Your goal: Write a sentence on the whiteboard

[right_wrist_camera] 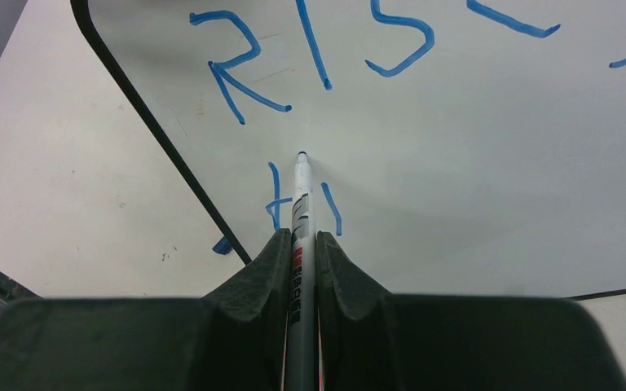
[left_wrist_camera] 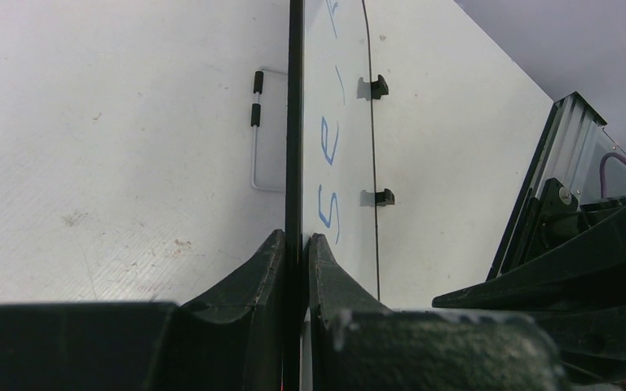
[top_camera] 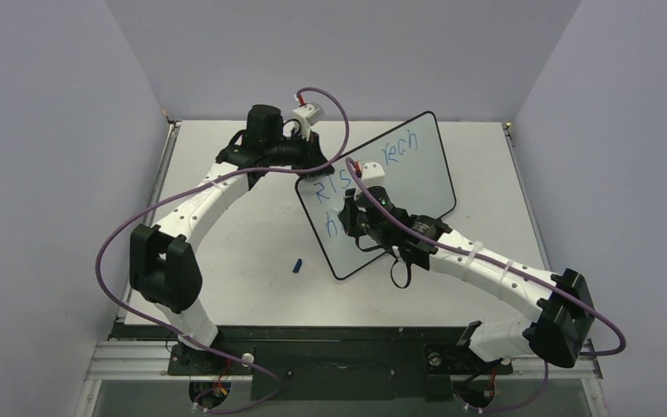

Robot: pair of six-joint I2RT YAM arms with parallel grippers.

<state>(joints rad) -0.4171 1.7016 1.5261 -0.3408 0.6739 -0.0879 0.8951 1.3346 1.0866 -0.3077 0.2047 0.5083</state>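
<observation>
The whiteboard (top_camera: 425,174) stands tilted on its footed edge, right of centre on the table (top_camera: 252,243). The left gripper (left_wrist_camera: 297,244) is pressed together on the board's thin black frame, one finger on each face. The right gripper (right_wrist_camera: 303,240) pinches a marker (right_wrist_camera: 300,195), whose tip is at the glossy surface below the first line of the sentence (right_wrist_camera: 313,45), beside two short blue strokes of the second line.

Handling, as judged: the board is light, stiff and thin, with a slick face. Take hold at the frame edge, clear of the writing. Marker pressure can tip or slide it, so bracing is required. The smooth barrel may slip in the jaws.

A small blue item, possibly the cap (top_camera: 297,265), lies on the table near the board.
</observation>
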